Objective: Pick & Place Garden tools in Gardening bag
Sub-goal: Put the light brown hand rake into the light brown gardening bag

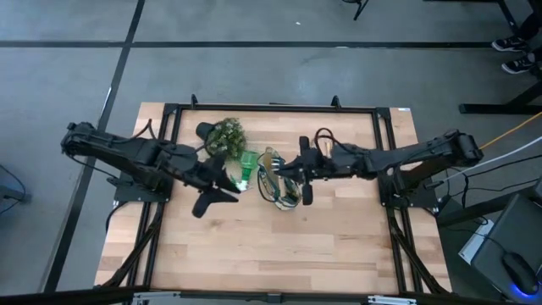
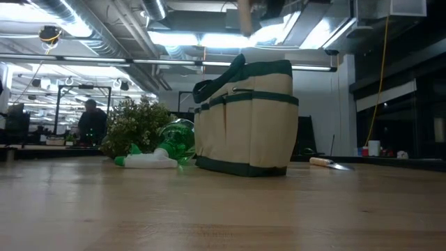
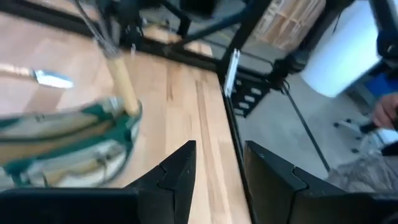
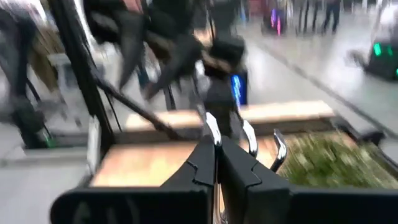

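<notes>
A: Biggest first. Table (image 1: 339,246), and the bag (image 2: 251,118) upright near its middle. How will the bag handle?

B: Soft canvas, so I'd guess the walls give if bumped. The mouth is open upward. Nothing needs to grip it, a tool just drops in.

A: Right gripper (image 4: 216,143)?

B: Over the bag mouth, fingers closed tight on a wooden tool (image 2: 244,17). The handle hangs down toward the opening and metal prongs show at the fingers. Stiff and light, I'd say. The wood is less slippery than the metal end.

A: Left gripper (image 3: 219,149)?

B: Just beside the bag on the plant side, fingers apart with a narrow gap, holding nothing.

A: Other tools?

B: The green-and-white piece (image 2: 150,160) lies flat on the table between plant and bag. It's plastic, probably light and smooth, so take it across the narrow white part. The bladed tool (image 2: 331,164) lies flat on the bag's other side. It's rigid, and the wooden handle is the place to grip, not the thin blade.

A: Shears?

B: Dark loops (image 1: 323,137) behind the right arm could be them, can't be sure.
</notes>
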{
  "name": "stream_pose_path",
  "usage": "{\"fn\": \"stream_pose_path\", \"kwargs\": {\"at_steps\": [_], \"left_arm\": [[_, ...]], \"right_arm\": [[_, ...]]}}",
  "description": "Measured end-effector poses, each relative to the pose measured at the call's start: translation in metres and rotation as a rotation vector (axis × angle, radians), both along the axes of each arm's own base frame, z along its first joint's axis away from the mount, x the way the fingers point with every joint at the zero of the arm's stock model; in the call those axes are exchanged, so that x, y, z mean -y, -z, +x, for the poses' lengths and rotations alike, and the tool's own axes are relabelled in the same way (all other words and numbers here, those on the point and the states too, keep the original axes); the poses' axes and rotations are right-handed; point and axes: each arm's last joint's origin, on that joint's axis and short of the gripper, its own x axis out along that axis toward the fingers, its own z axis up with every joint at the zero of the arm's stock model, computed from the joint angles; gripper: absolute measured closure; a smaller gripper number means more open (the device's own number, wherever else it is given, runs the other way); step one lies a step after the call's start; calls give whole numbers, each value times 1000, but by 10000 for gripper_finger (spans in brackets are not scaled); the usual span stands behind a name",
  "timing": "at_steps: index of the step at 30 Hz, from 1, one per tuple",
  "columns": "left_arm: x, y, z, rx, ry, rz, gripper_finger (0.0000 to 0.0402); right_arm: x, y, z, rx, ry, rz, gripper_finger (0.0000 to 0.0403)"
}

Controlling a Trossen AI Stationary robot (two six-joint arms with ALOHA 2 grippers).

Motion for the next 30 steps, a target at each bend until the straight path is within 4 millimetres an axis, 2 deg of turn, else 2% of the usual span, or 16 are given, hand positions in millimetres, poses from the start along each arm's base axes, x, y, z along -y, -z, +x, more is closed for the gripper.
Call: {"fn": "stream_pose_path", "kwargs": {"at_steps": [3,6,13,20,30], "left_arm": [[4,-1,-10,-20,9,-14,272],[5,-4,-16,-2,1,15,272],[8,-7,-19,19,-33,23,272],[15,-8,-22,1,-102,-86,272],[18,-8,-24,31,-316,-109,272]], "right_arm": [[4,-14,6,-99,14,-19,396],[7,-19,9,-143,26,-27,396],[10,-19,10,-157,46,-30,396],[10,-19,10,-155,49,-28,396],[25,1,26,-218,134,-29,396]]}}
